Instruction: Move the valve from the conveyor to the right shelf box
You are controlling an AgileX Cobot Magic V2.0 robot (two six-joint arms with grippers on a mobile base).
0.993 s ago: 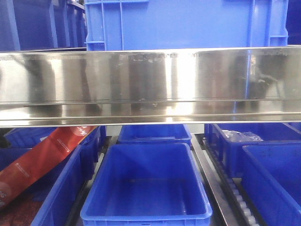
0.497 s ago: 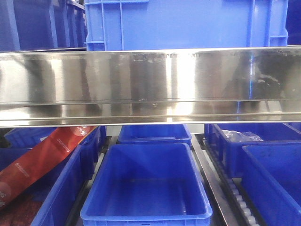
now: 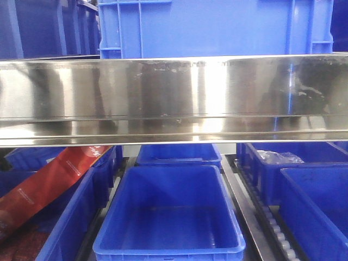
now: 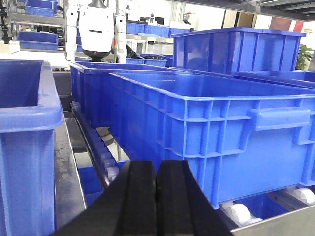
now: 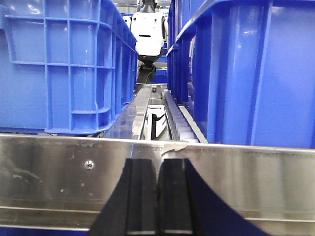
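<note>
Left gripper [image 4: 156, 196] closed, pads together, holding nothing, just in front of a blue crate [image 4: 211, 132]. Right gripper [image 5: 157, 196] likewise closed and empty, facing the steel shelf rail [image 5: 64, 182]. Valve not visible in any view

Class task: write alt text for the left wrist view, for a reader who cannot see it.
The left claw, shut and empty, points at a large blue crate sitting on white rollers. Another blue bin stands at left, with more bins behind.
</note>
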